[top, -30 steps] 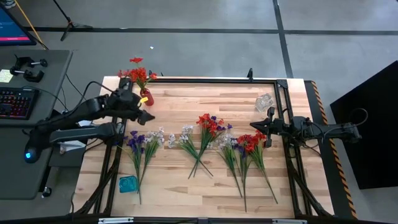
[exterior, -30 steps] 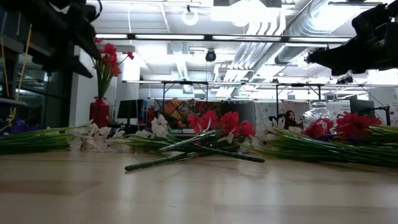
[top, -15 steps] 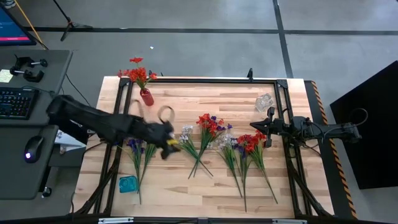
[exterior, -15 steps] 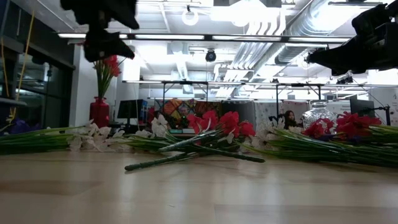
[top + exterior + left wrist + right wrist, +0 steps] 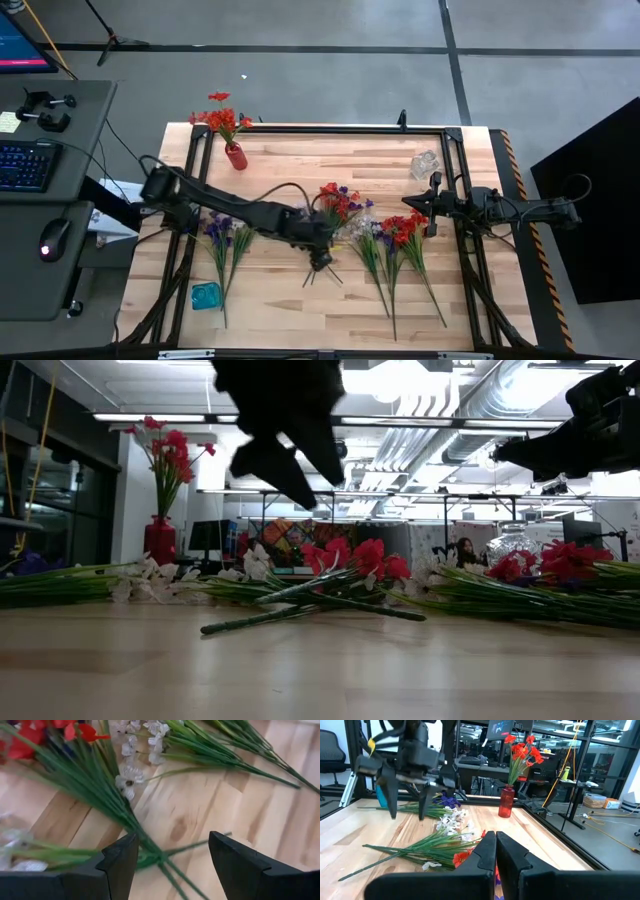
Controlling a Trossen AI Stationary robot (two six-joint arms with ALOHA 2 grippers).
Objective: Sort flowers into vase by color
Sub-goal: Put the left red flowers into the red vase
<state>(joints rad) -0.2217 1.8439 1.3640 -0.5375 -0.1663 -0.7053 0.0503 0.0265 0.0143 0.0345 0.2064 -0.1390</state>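
Observation:
Three loose bunches of flowers lie flat on the wooden table: purple and white sprigs (image 5: 224, 236) on the left, red and white sprigs (image 5: 335, 208) in the middle, and red, white and purple sprigs (image 5: 395, 240) on the right. A red vase (image 5: 236, 156) at the far left holds red flowers (image 5: 172, 455) upright. My left gripper (image 5: 320, 262) hangs open above the middle bunch's crossed green stems (image 5: 159, 856), clear of them in the low view (image 5: 295, 465). My right gripper (image 5: 432, 208) waits shut at the right, above the table (image 5: 495, 842).
A clear glass vase (image 5: 425, 163) stands at the far right and a small teal vase (image 5: 205, 295) at the near left. A black frame (image 5: 340, 130) runs along the table's edges. Bare wood (image 5: 330, 160) lies between the red vase and the glass vase.
My left arm has swung from beside the red vase at the far left across the table, toward the right and the near edge, and has come down over the stem ends of the middle bunch. The flowers and the right arm have stayed where they were.

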